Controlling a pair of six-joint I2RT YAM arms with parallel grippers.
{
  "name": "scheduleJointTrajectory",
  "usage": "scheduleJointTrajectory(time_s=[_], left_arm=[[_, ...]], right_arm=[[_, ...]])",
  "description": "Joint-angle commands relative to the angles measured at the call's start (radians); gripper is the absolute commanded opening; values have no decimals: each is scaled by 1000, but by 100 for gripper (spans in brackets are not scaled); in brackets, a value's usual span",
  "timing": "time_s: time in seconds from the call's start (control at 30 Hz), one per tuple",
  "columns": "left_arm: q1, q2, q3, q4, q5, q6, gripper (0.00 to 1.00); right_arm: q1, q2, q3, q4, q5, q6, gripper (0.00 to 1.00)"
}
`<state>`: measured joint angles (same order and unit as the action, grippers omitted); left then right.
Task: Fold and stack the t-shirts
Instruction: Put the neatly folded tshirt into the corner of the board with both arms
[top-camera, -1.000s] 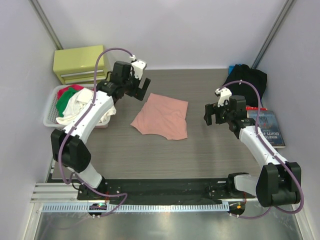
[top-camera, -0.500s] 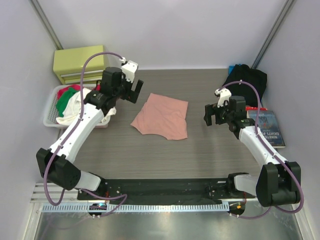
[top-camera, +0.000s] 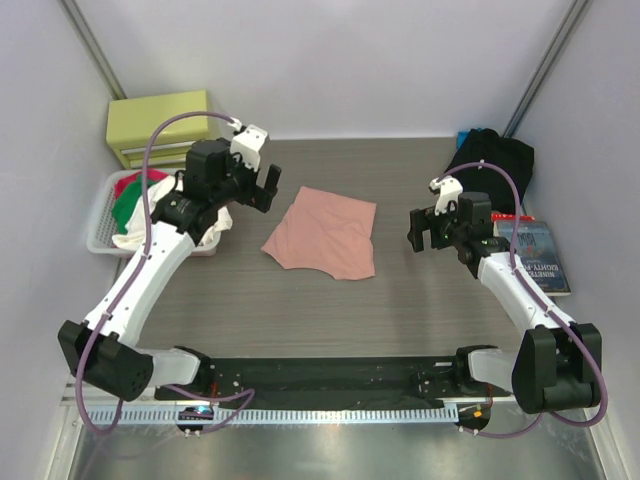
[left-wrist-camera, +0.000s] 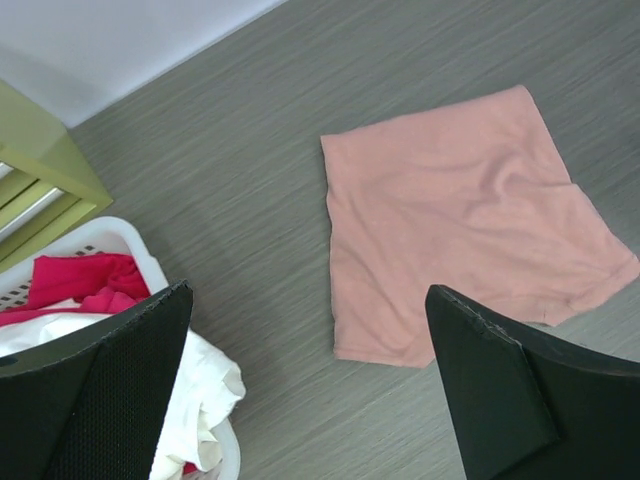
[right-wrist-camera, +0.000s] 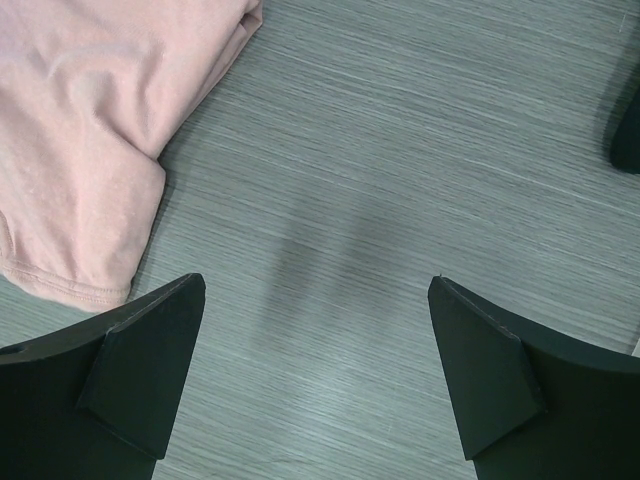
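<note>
Left: a white basket (top-camera: 98, 236) of red, green and white garments (top-camera: 140, 205) sits in front of a yellow-green drawer box (top-camera: 160, 125). The left gripper (top-camera: 262, 188) hovers by the basket, jaws wide apart, empty. Centre: the salmon-pink t-shirt (top-camera: 325, 235) lies folded flat on the table (top-camera: 300, 310), between the 2 grippers. The right gripper (top-camera: 413, 230) hangs beside it, jaws spread, empty. Far right: the black t-shirt (top-camera: 492, 160) lies bunched in the corner, near a book (top-camera: 542, 258).

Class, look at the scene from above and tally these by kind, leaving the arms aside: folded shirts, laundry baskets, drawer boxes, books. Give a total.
Folded pink shirt: 1
White laundry basket: 1
Yellow-green drawer box: 1
Book: 1
Total: 4
</note>
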<state>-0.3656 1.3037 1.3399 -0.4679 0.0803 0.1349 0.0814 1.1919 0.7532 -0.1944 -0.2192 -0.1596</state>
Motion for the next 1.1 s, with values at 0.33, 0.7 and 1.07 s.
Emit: scheduleJointTrajectory(time_s=[0.33,0.7,1.07], left_arm=[[30,-90,-111,55,29,31,100],[122,-117,-199,-1,223,5,100],[122,-239,-226,-74,280,17,100]], right_arm=[[3,-28,-5,52,-8,-18,100],[46,-83,-8,21,-42,-12,100],[70,-245,32,-148,-52,-51,96]])
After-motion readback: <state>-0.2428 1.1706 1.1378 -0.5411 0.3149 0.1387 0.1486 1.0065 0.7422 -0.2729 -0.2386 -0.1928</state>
